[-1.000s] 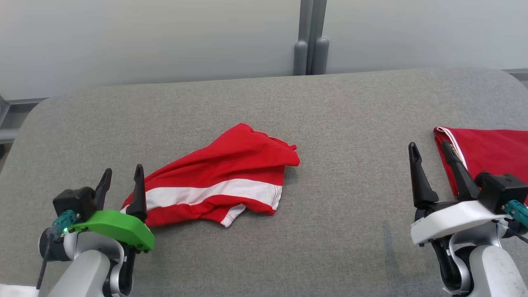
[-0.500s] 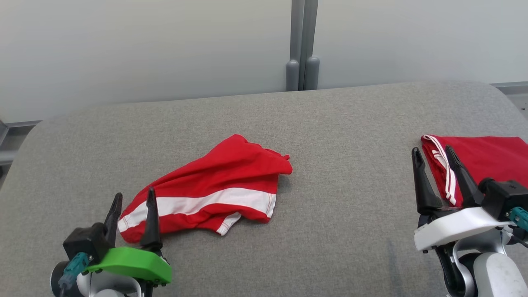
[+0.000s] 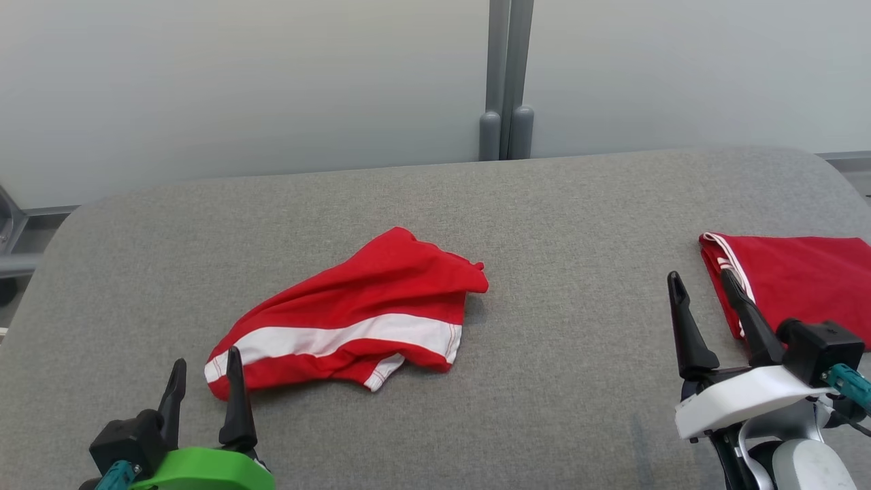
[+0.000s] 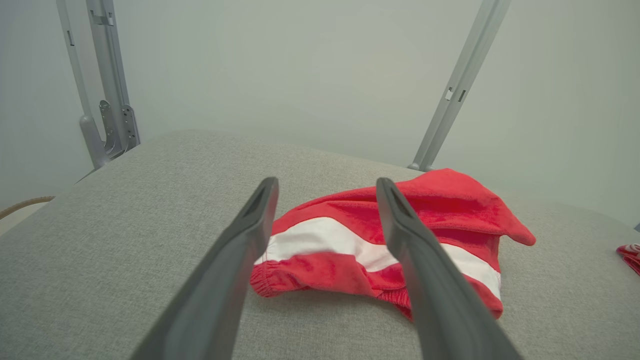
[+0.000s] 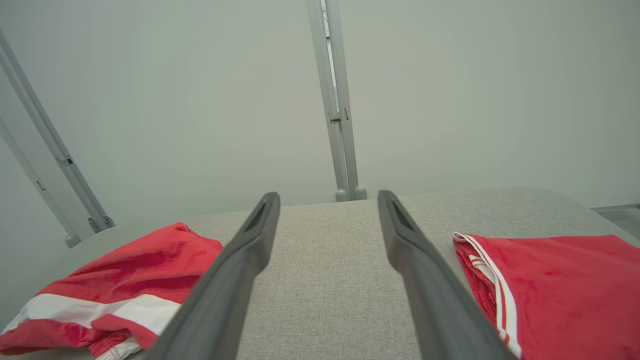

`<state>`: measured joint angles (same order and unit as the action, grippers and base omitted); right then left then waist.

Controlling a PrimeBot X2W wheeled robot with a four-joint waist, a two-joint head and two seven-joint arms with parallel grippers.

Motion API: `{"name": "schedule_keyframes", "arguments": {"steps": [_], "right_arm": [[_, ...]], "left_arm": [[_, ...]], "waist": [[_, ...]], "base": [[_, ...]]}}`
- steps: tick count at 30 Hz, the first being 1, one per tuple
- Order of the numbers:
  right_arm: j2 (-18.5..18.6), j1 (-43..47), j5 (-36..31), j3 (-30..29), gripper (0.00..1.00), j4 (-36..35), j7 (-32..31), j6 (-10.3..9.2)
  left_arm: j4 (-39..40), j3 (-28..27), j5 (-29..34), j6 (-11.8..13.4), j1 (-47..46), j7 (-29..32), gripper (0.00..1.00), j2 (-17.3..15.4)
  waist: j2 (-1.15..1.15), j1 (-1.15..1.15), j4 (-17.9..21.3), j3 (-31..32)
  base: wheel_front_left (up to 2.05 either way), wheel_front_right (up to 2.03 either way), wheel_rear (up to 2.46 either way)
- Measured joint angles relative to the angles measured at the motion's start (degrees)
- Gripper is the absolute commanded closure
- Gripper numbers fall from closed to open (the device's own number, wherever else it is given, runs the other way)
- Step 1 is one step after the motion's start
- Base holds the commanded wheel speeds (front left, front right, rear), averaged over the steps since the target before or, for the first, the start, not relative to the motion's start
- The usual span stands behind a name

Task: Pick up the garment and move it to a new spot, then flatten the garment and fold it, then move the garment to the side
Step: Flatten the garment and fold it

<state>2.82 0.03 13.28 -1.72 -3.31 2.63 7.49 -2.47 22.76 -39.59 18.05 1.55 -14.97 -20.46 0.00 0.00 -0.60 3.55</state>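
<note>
We see the crumpled red shorts (image 3: 354,320) lying near the middle of the worktop (image 3: 544,224), not yet picked up, so we judge every step is left. Our left claw (image 3: 206,358) and right claw (image 3: 700,275) stand apart, empty. Another folded red garment (image 3: 796,279) lies at the right edge.

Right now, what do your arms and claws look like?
Both claws have two long, dark, pointed fingers, a black block and a teal plug. The left claw has a green cover, the right claw a white cover and pale grey arm.

2 red garments, crumpled garment (image 3: 354,320), folded garment (image 3: 796,279), 1 grey table (image 3: 544,224), 2 grippers, left gripper (image 3: 206,358), right gripper (image 3: 700,275)
</note>
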Motion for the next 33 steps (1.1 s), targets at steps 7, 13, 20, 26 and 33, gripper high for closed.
{"name": "schedule_keyframes", "arguments": {"steps": [7,13,20,26,33], "right_arm": [[0.0,0.7,0.2,0.5,0.00,0.6,0.3,-0.01],[0.0,0.7,0.2,0.5,0.00,1.0,0.5,0.00],[0.0,0.7,0.3,0.8,0.00,1.3,0.5,-0.01],[0.0,0.5,1.8,2.5,0.00,2.7,-0.6,0.00],[0.0,-2.6,7.6,7.1,0.00,10.9,-4.0,-0.01]], "left_arm": [[-0.3,-0.2,0.5,-0.7,0.2,0.0,0.00,0.5],[-0.8,0.1,0.6,-1.2,0.2,0.0,0.00,0.6],[-1.1,0.6,0.8,-1.2,0.2,0.0,0.00,0.7],[-1.5,1.3,0.8,-1.7,0.1,0.2,0.00,0.7],[-1.8,2.6,1.2,-1.9,-0.3,0.5,0.00,1.2]], "waist": [[0.00,0.00,-0.4,0.2],[0.00,0.00,-0.5,0.1],[0.00,0.00,-1.0,0.2],[0.00,0.00,-2.2,0.2],[0.00,0.00,-4.6,-0.3]], "base": [[0.00,0.00,0.00],[0.00,0.00,0.00],[0.00,0.00,0.00],[0.00,0.00,0.00],[0.00,0.00,0.00]]}}
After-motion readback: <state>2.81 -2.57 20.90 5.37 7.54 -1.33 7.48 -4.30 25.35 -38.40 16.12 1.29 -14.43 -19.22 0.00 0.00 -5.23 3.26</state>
